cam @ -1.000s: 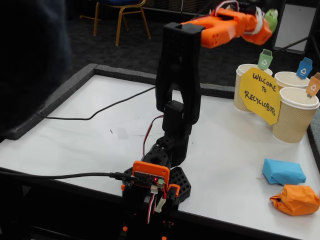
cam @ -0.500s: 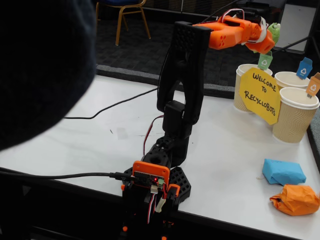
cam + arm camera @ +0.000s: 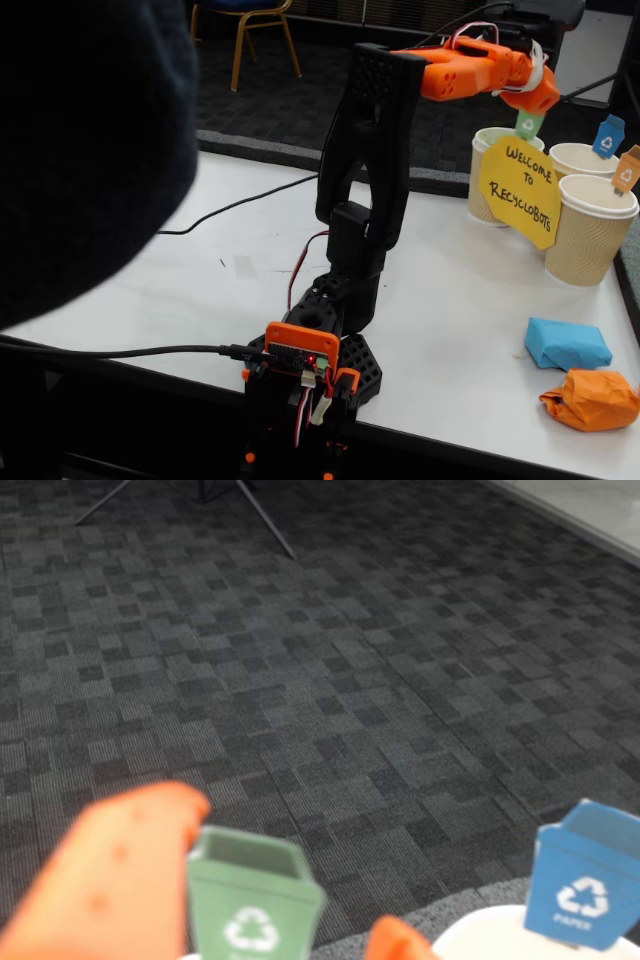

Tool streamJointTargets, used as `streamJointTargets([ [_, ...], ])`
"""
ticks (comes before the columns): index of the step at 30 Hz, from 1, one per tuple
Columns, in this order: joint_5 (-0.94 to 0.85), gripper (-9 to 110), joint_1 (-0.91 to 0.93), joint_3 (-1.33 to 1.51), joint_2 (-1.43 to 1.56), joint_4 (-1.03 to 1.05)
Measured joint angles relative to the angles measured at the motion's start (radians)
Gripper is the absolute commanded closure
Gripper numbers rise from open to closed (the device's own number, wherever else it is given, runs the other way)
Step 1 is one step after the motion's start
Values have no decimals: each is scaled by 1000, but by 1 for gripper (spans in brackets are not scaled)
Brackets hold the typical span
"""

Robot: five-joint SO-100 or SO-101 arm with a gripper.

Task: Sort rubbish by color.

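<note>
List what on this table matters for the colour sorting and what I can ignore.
Part of the job:
- blue wad
- orange wad
- tagged paper cups, green tag and blue tag close below the wrist camera

Just lying about:
- yellow sign
- black cable
- chair on the floor behind

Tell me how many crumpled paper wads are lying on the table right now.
2: the blue wad and the orange wad, near the table's right edge in the fixed view. Another may be hidden.
</note>
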Motion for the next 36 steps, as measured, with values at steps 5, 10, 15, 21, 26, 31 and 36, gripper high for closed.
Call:
streamJointTargets([
  [5,0,88,0,0,0,0],
  [10,0,101,0,0,0,0],
  [15,0,101,0,0,2,84],
  [21,0,101,0,2,143,305],
  [26,25,101,-2,12,396,509],
  [31,104,101,-26,12,637,718],
  [36,221,101,-67,12,808,879],
])
